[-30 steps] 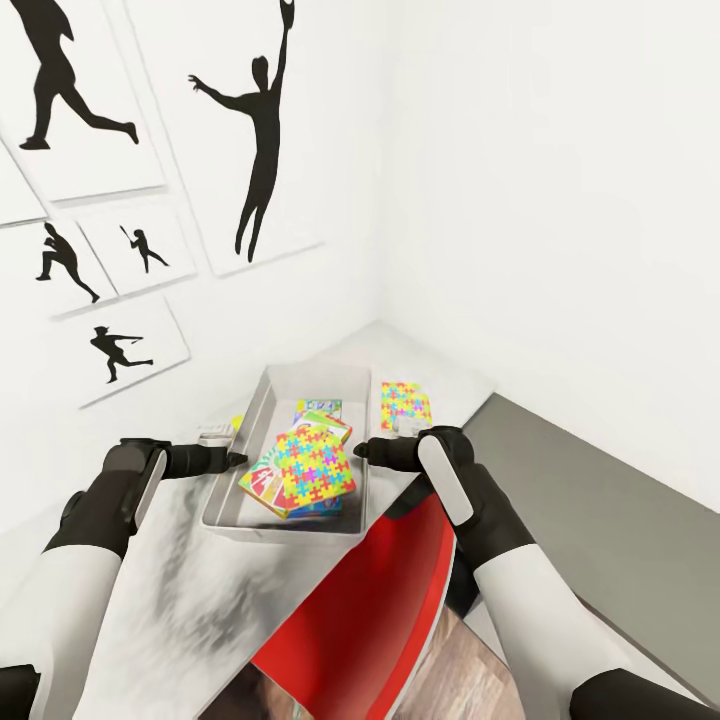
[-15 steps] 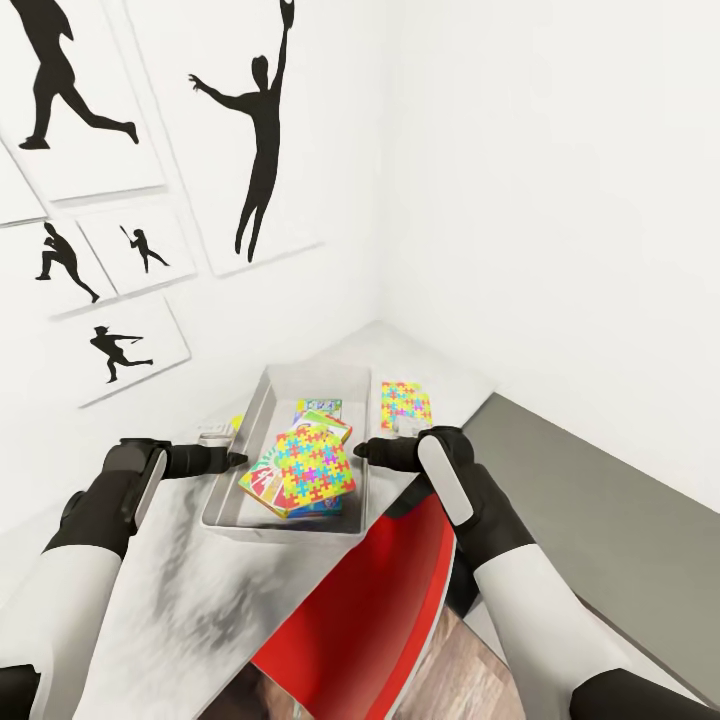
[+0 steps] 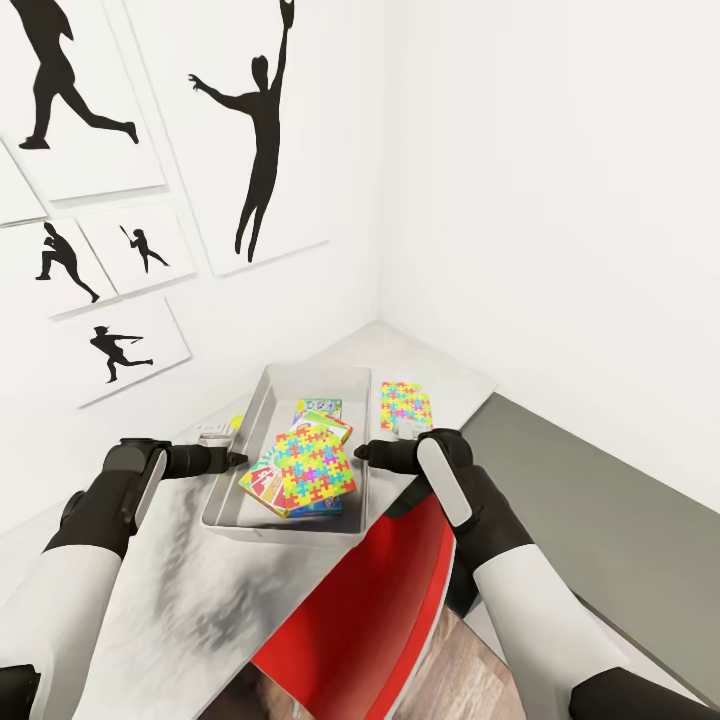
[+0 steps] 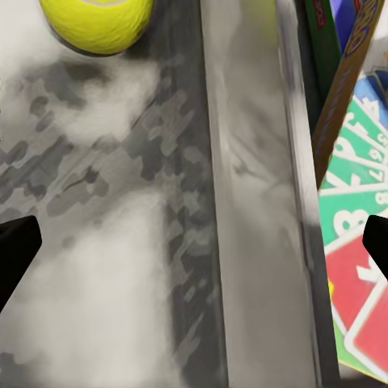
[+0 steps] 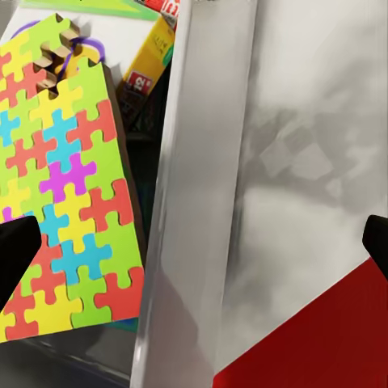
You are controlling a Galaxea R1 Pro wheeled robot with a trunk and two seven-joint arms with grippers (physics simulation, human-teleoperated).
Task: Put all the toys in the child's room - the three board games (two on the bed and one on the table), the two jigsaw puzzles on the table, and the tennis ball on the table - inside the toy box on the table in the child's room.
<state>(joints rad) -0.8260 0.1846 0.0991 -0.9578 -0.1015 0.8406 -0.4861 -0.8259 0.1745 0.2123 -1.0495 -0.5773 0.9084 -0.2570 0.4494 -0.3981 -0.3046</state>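
The toy box [image 3: 245, 425] stands on the table [image 3: 180, 590] near the corner of the walls. A jigsaw puzzle [image 3: 315, 465] lies on top inside it, tilted over the "SKIP-BO" board game [image 3: 260, 482], with a pastel board game [image 3: 320, 406] behind them. Another jigsaw puzzle [image 3: 405, 405] lies flat on the table beside the box. The tennis ball [image 3: 237, 422] rests on the table at the box's outer left wall. My left gripper [image 3: 235, 459] is open astride that wall [image 4: 250, 202], the ball [image 4: 97, 20] just ahead. My right gripper [image 3: 362, 451] is open over the opposite rim [image 5: 202, 202], beside the puzzle [image 5: 65, 186].
A red chair [image 3: 370, 610] sits pushed under the table's front edge, below my right arm. A lower dark-grey cabinet top [image 3: 600, 520] joins the table on the right. White walls with black baseball-player pictures [image 3: 260, 140] close in the table behind and to the left.
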